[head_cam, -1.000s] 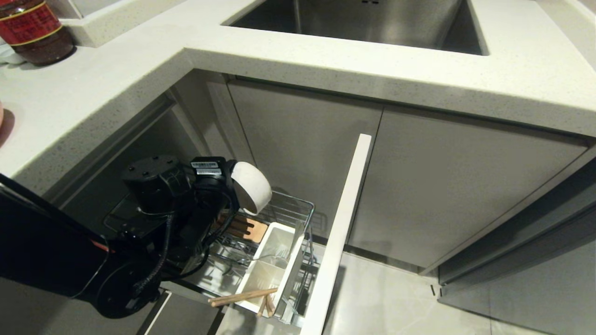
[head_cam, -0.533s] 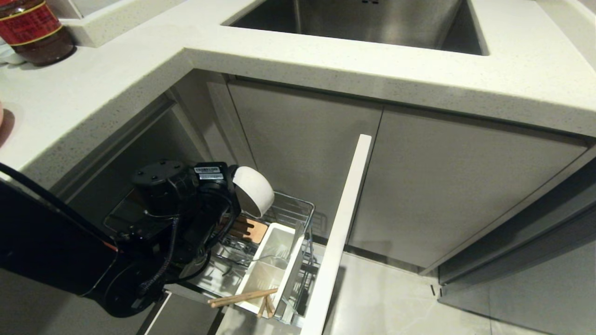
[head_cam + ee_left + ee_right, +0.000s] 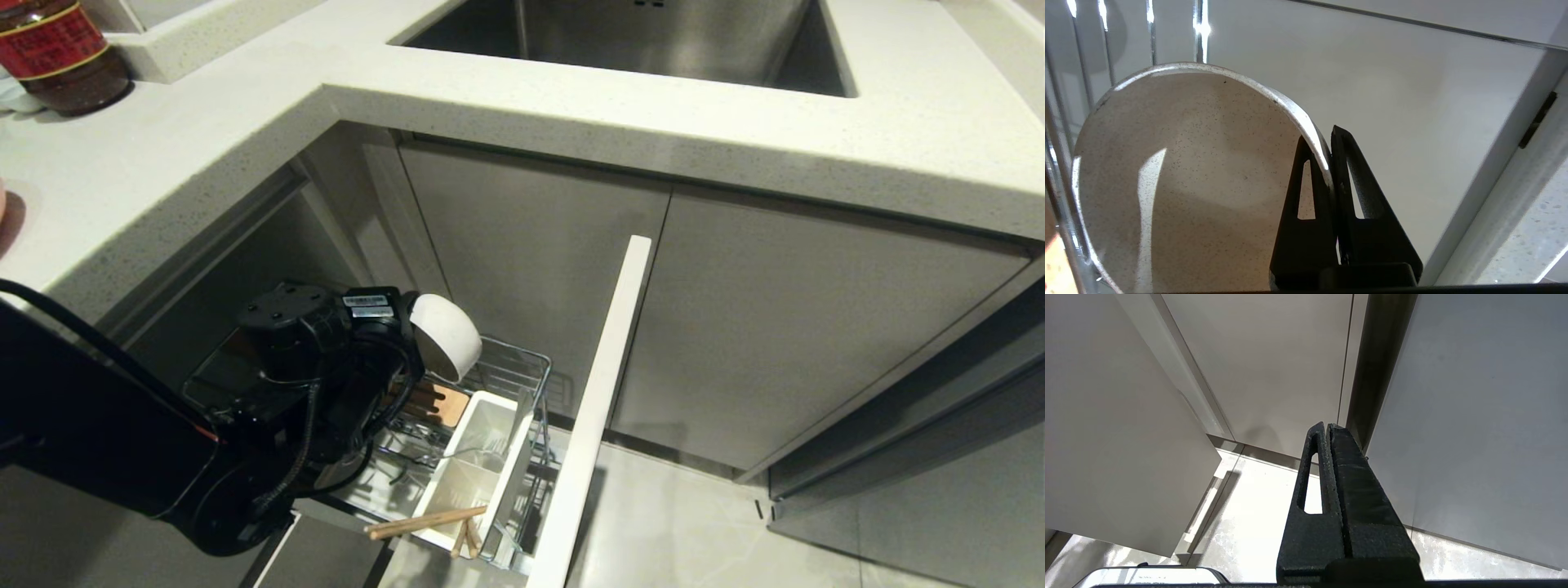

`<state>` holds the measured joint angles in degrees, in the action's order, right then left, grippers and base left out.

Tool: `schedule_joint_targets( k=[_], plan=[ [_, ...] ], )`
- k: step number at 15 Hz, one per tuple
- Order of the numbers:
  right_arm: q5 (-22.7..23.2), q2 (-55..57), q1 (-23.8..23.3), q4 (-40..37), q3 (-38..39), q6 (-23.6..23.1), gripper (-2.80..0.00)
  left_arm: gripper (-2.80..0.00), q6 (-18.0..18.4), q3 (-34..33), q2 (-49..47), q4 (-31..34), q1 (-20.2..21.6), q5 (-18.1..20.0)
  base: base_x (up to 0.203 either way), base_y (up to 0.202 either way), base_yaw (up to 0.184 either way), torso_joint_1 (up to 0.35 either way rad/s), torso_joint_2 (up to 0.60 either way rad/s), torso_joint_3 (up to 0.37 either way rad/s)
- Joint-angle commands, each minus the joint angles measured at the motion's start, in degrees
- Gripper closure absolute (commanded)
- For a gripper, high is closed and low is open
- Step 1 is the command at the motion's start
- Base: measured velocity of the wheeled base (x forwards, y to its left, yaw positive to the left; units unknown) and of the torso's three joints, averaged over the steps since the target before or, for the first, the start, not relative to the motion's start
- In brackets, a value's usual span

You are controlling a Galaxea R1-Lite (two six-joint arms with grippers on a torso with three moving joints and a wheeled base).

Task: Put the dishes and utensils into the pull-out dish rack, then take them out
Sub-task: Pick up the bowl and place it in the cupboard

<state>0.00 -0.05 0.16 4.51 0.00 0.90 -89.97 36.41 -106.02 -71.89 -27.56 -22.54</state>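
My left gripper (image 3: 1331, 163) pinches the bowl (image 3: 445, 333) by its rim, tilted, directly above the rack (image 3: 510, 371). The rack's wire slots lie straight below it.

Pull-out dish rack (image 3: 522, 367): the wire basket's near-left part is hidden behind the left arm (image 3: 122, 441); its white front panel (image 3: 600, 392) is cut off by the picture's lower edge. Bowl (image 3: 1180, 183): lower portion runs out of the left wrist view; the left tool (image 3: 1327, 139) hides part of its rim. Fork in the cutlery caddy (image 3: 478, 465): too faint to make out.
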Motion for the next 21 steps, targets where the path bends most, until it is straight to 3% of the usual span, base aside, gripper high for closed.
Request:
schedule_joint_targets(
  k=[1,8,9,16,21],
  plan=[
    [0.00,0.05,0.02,0.06,1.50,-0.02,0.00,0.00,-0.56,-0.03,-0.68,-0.36,-0.03,-0.13,0.000,0.000,0.000,0.000,0.00,0.000],
    [0.00,0.05,0.02,0.06,1.51,-0.01,0.00,0.00,-0.65,-0.11,-0.77,-0.27,-0.03,-0.05,0.000,0.000,0.000,0.000,0.00,0.000],
    [0.00,0.05,0.02,0.06,1.55,-0.02,0.00,-2.80,-0.65,-0.03,-0.72,-0.22,-0.03,-0.05,0.000,0.000,0.000,0.000,0.00,0.000],
    [0.00,0.05,0.02,0.06,1.49,-0.02,0.00,-2.80,-0.27,-0.03,2.80,5.30,-0.42,-0.42,0.000,0.000,0.000,0.000,0.00,0.000],
    [0.00,0.05,0.02,0.06,1.49,-0.02,0.00,-2.80,-0.12,0.61,13.99,25.09,-2.48,-0.53,0.000,0.000,0.000,0.000,0.00,0.000]
  ],
)
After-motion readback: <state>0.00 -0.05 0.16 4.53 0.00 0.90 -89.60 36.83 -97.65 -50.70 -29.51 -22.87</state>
